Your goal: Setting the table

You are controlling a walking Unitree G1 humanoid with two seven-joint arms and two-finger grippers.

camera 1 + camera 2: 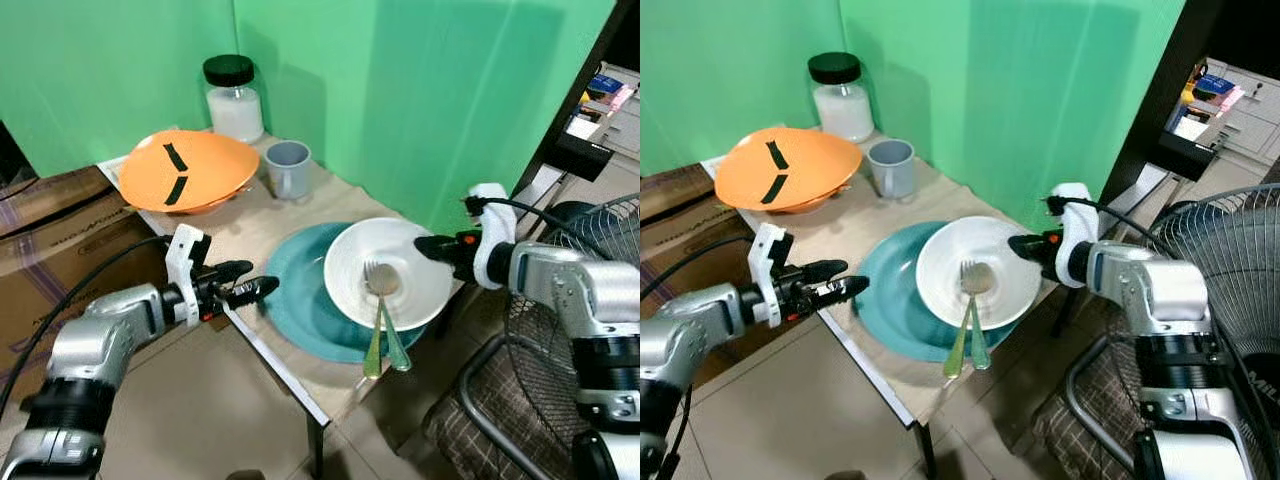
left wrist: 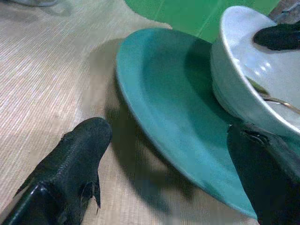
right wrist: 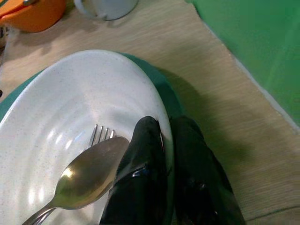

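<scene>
Against a green backdrop, the bench (image 1: 250, 225) is carrying a teal plate (image 1: 300, 300) with a white bowl (image 1: 400, 255) on it, spoon (image 1: 383, 290) and fork (image 1: 372, 330) lying inside. The right hand (image 3: 166, 140) is pinching the bowl's rim, fingers clamped on it. The left hand (image 1: 245, 280) is hovering just beside the plate's edge, fingers apart.

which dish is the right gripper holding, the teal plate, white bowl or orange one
The white bowl: the right gripper pinches its rim, one finger inside, one outside. The teal plate lies beneath it; the orange dish sits far off.
</scene>
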